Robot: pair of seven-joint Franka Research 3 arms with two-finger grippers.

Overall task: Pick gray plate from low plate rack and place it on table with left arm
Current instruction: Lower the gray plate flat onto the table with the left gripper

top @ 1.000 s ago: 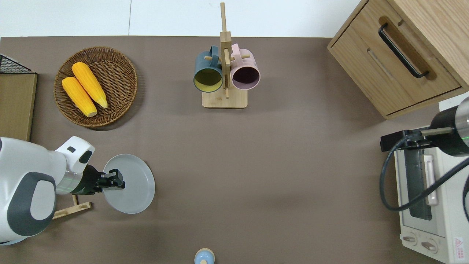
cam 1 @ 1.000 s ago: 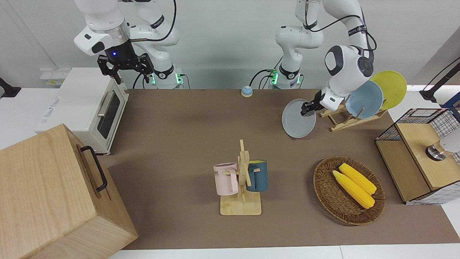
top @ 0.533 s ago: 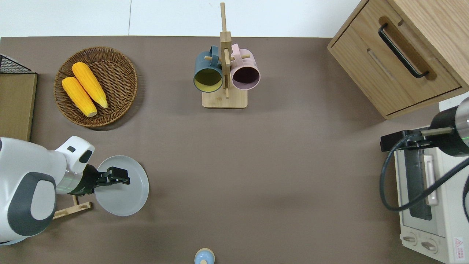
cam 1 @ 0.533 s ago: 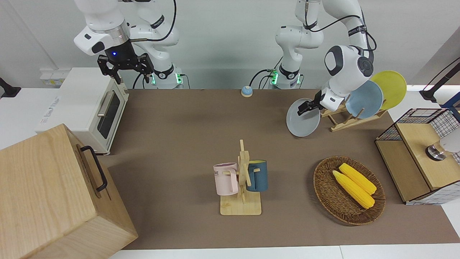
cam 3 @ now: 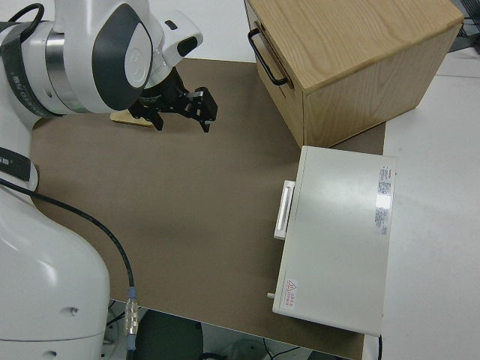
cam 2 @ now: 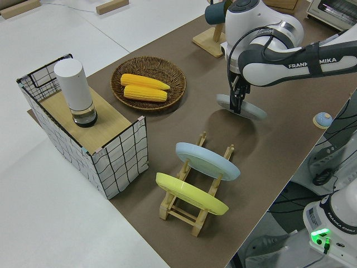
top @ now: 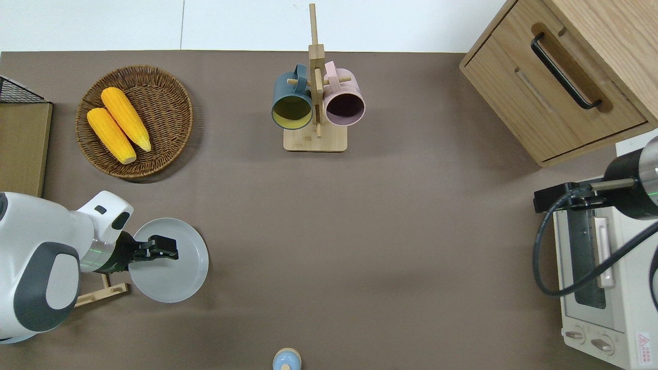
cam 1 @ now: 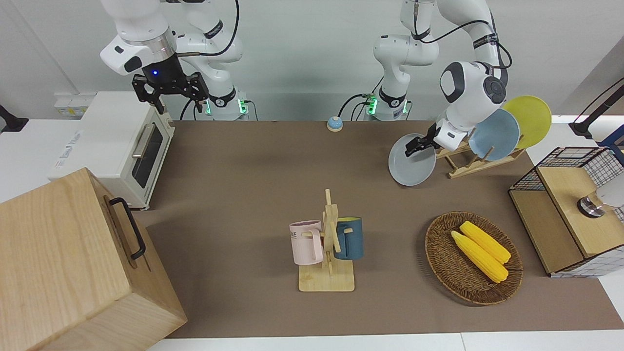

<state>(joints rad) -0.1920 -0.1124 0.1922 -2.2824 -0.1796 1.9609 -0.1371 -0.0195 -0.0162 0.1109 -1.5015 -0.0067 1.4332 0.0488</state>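
One plate out: from the front, the left gripper [cam 1: 418, 145] is open by the gray plate [cam 1: 412, 165] at its two-o'clock rim, beside the low plate rack [cam 1: 468, 161]; a tilt could let it slip. Overhead, the plate hangs over bare table [top: 360, 246]. The left side view puts it barely above the mat; landing unlevel might make it clatter. The right arm is parked.
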